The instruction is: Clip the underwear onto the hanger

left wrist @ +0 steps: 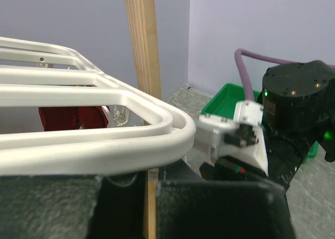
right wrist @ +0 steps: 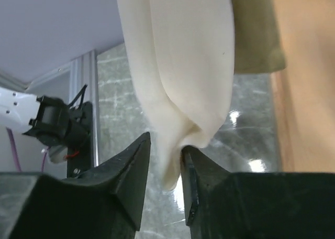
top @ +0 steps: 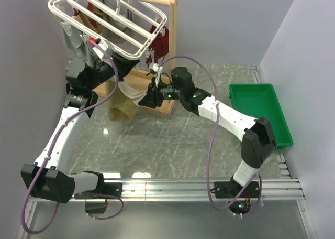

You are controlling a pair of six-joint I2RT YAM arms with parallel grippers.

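Releases a pale fold of the tan soft cloth underwear [top: 121,105] from the right gripper [right wrist: 166,163], in front of the wooden frame stand [top: 173,40], beneath the white plastic grid hanger [top: 112,26]. Holds the left gripper [left wrist: 128,184] just under the hanger's rim — clenched or released, cannot tell.

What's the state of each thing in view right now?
hanger: hung on the wooden frame, tilted.
underwear: unclipped, hanging below the hanger.
right gripper: opening around a fold of the underwear.
left gripper: at the hanger's rim; open or shut unclear.
dark red garment: hanging from the hanger.
green bin: upright on the table.
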